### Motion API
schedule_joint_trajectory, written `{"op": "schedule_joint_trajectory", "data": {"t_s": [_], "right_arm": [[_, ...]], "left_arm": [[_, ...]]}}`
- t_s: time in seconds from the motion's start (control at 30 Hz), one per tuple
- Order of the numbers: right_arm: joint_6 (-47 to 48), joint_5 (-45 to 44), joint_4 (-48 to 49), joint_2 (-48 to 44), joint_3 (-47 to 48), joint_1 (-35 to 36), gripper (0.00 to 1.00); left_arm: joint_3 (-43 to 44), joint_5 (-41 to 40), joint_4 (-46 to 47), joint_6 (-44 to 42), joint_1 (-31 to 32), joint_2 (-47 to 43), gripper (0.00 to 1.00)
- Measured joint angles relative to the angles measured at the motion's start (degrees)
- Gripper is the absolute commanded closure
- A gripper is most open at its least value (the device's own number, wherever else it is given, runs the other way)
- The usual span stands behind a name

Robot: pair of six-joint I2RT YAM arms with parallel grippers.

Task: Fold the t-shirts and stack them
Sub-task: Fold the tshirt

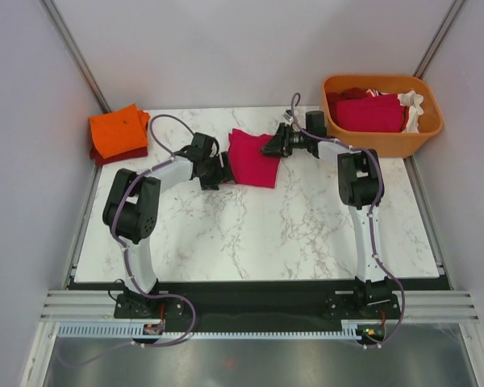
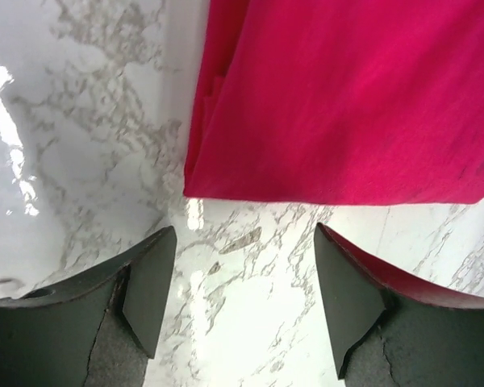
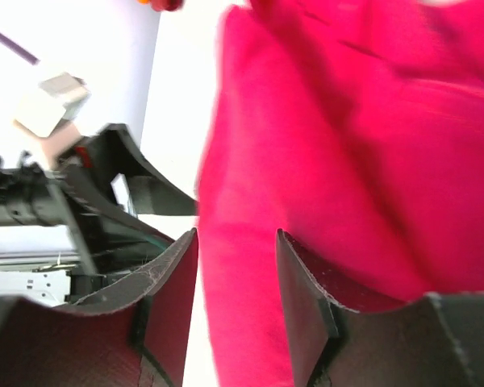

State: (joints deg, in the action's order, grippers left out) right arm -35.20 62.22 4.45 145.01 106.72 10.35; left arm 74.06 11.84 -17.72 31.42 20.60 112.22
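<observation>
A folded crimson-pink t-shirt (image 1: 252, 157) lies on the marble table (image 1: 250, 234), toward the back. My left gripper (image 1: 223, 170) is at its left edge, open and empty. In the left wrist view the shirt's edge (image 2: 339, 105) lies just beyond that gripper (image 2: 244, 266). My right gripper (image 1: 268, 147) is at the shirt's right back corner. In the right wrist view this gripper (image 3: 237, 242) is partly open, with a blurred fold of the shirt (image 3: 339, 145) between its fingers. An orange folded shirt (image 1: 118, 131) rests on a dark red one at the far left.
An orange plastic tub (image 1: 383, 139) stands at the back right corner, holding a dark red shirt (image 1: 367, 111) and a white one (image 1: 414, 105). Grey walls close in the table at the back and sides. The left arm's gripper also shows in the right wrist view (image 3: 121, 185).
</observation>
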Motion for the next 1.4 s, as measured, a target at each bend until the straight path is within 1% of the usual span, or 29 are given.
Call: {"op": "schedule_joint_trajectory", "data": {"t_s": [0.13,0.23,0.33,0.4,0.5,0.63,0.67,0.77,0.97,1.07,1.1,1.17,1.2,1.23,1.3,1.4], "right_arm": [[-0.61,-2.54,-0.59,-6.75,-3.1,2.12,0.49],[-0.57,-4.35,0.35,-15.02,-9.4,4.46,0.48],[-0.74,-5.55,3.8,-22.73,-17.35,6.86,0.51],[-1.97,-5.42,8.33,-24.94,-22.23,8.13,0.53],[-4.79,-5.33,15.04,-23.3,-28.28,8.28,0.57],[-7.78,-5.73,20.06,-16.02,-34.49,7.34,0.59],[-8.74,-4.37,21.33,-14.58,-35.74,7.04,0.59],[-8.94,-3.43,24.5,-14.23,-36.3,6.95,0.6],[-9.03,-3.5,25.4,-13.94,-36.3,7.04,0.6],[-8.59,-3.56,24.59,-14.75,-36.48,7.34,0.51],[-7.76,-4.11,22.67,-16.02,-36.7,7.52,0.4],[-3.67,-6.58,15.52,-20.24,-37.05,8.35,0.27],[-1.11,-8.66,10.97,-23.39,-36.96,8.94,0.16],[1.31,-11.37,6.36,-26.99,-36.94,9.66,0.13],[4.85,-14.82,0.61,-34.23,-36.94,10.75,0.1],[7.45,-18.93,-3.58,-44.85,-37.44,11.56,0.13]], "left_arm": [[0.02,-1.11,-3.87,0.0,-0.02,-1.99,0.23],[0.5,-1.38,-5.29,0.0,-0.02,-4.85,0.23],[0.66,-1.4,-5.95,0.0,-0.02,-8.5,0.22],[0.63,-1.38,-6.45,0.0,-0.02,-10.43,0.22],[0.15,-1.38,-6.62,0.0,0.0,-12.13,0.22],[-1.7,-1.51,-6.95,-0.04,-0.02,-12.85,0.22],[-2.12,-1.68,-7.28,-0.04,-0.02,-12.85,0.22],[-2.67,-1.79,-8.2,-0.07,-0.26,-12.85,0.22],[-2.38,-1.84,-8.85,-0.98,-1.16,-12.85,0.22],[-0.37,-1.86,-9.64,-1.4,-1.79,-12.55,0.22],[0.76,-1.88,-9.77,-1.51,-2.08,-12.26,0.22],[3.28,-1.92,-9.57,-1.64,-2.67,-11.52,0.22],[4.0,-1.9,-9.35,-1.7,-2.93,-11.43,0.22],[4.42,-1.92,-9.07,-1.77,-3.17,-11.45,0.22],[4.48,-2.12,-8.87,-1.84,-3.52,-11.93,0.22],[2.69,-2.51,-9.01,-2.34,-3.72,-13.84,0.21]]}}
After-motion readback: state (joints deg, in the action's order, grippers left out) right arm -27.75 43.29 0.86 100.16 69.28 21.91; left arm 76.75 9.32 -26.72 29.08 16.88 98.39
